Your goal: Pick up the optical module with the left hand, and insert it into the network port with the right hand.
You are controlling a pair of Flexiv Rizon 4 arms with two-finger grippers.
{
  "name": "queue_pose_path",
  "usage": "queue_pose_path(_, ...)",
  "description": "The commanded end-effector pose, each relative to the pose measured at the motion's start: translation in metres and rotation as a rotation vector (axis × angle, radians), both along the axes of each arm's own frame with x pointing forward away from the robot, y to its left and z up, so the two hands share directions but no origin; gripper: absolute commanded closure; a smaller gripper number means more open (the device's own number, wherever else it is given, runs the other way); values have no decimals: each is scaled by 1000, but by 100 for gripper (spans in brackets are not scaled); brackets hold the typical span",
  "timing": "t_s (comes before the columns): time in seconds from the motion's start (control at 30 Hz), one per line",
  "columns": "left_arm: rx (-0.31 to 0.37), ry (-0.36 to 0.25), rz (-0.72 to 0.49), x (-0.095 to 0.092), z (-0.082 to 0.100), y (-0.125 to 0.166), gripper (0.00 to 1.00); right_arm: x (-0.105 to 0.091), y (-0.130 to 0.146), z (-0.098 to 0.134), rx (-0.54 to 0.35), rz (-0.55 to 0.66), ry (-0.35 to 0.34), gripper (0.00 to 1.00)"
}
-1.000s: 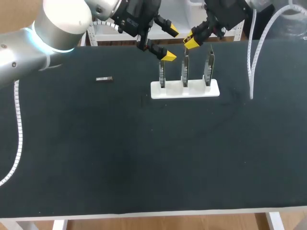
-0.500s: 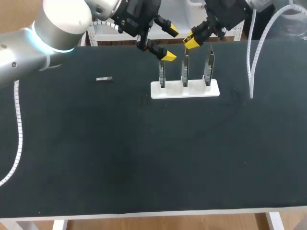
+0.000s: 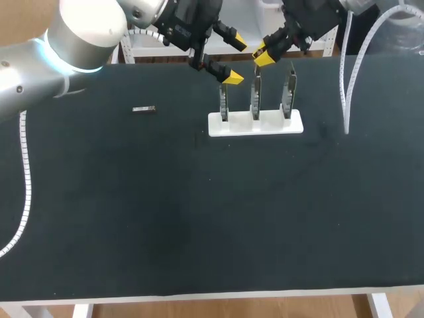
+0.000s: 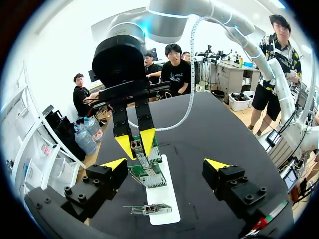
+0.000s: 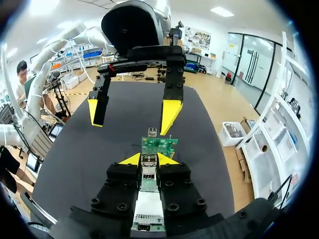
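Now | left fingers (image 4: 112, 164) wide | right fingers (image 5: 130, 159) narrowly apart over boards (image 3: 256, 93) | optical module (image 3: 144, 109) well apart, nearer table's (image 3: 199, 218) far edge

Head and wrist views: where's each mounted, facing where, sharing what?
Head view: fixed above and behind, looking down on the table; left gripper and right gripper at the far edge.
Left wrist view: on the left arm, looking past its own gripper, over the white holder, at the right gripper.
Right wrist view: on the right arm, facing oppositely, at the left gripper.
Shared: the holder's boards.
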State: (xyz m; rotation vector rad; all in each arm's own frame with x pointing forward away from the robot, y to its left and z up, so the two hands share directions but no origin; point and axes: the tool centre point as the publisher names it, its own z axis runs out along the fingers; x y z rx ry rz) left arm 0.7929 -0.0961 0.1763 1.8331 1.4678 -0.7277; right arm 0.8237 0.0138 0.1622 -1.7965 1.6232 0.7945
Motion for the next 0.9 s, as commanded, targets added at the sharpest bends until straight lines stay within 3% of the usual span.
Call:
queue_pose_path(0.03,3,-1,-1,0,0,0,0,-4,-2,5,2,-8,-13,100)
queue_pose_path(0.9,3,-1,-1,0,0,0,0,-1,2,-2,-17,3,4,100)
